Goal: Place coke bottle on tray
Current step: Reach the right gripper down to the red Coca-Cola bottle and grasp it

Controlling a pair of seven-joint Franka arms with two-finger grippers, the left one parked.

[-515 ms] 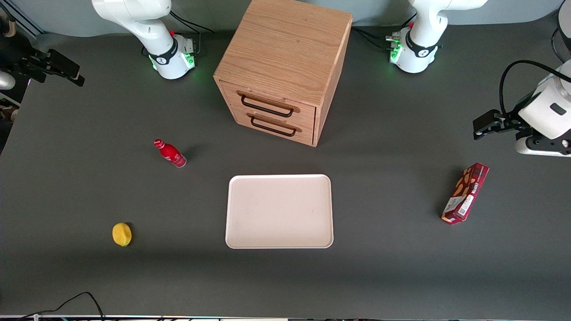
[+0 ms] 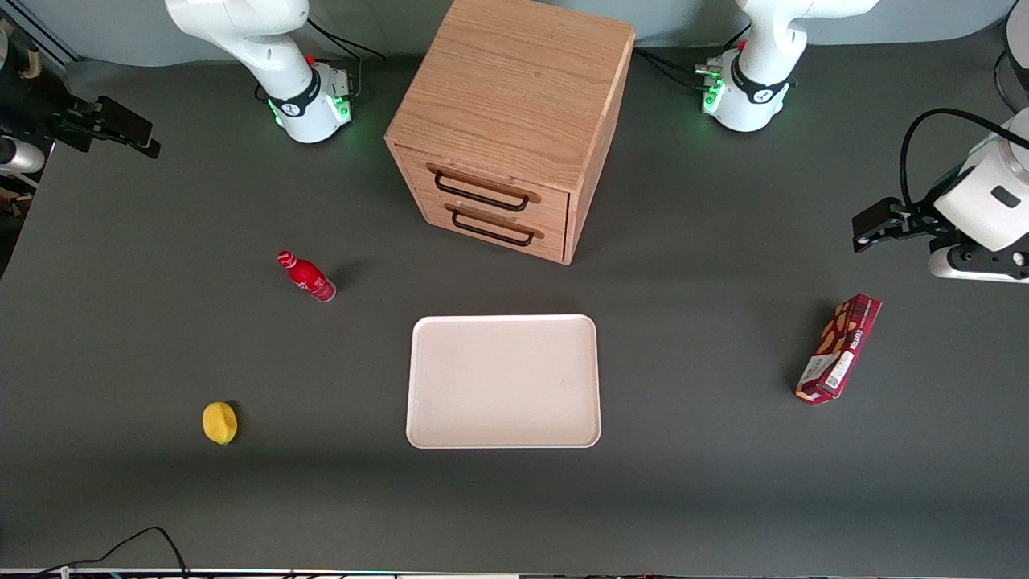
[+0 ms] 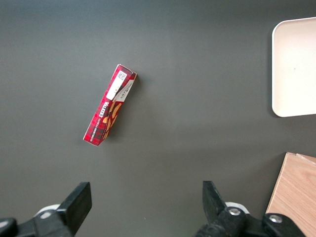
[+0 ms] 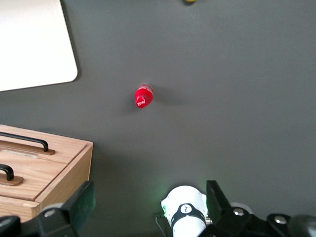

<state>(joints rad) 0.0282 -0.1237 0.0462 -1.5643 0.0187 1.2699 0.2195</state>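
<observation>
- Your pincer (image 2: 120,133), jaws spread wide, has shifted slightly since the earlier frame, hanging over the worktop (image 2: 723,482) edge.
- The coke bottle (image 2: 306,277) stands at ten o'clock from the tray (image 2: 418,386), bare worktop between them.

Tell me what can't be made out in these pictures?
- Coke bottle: its white lettering is too small to read in the front view.
- Drawer cabinet: both wrist views cut it off at an edge.
- Tray: cropped in both wrist views.
- Working arm's hand, open, at the table's edge: its wrist is cut off by the front view's edge.
</observation>
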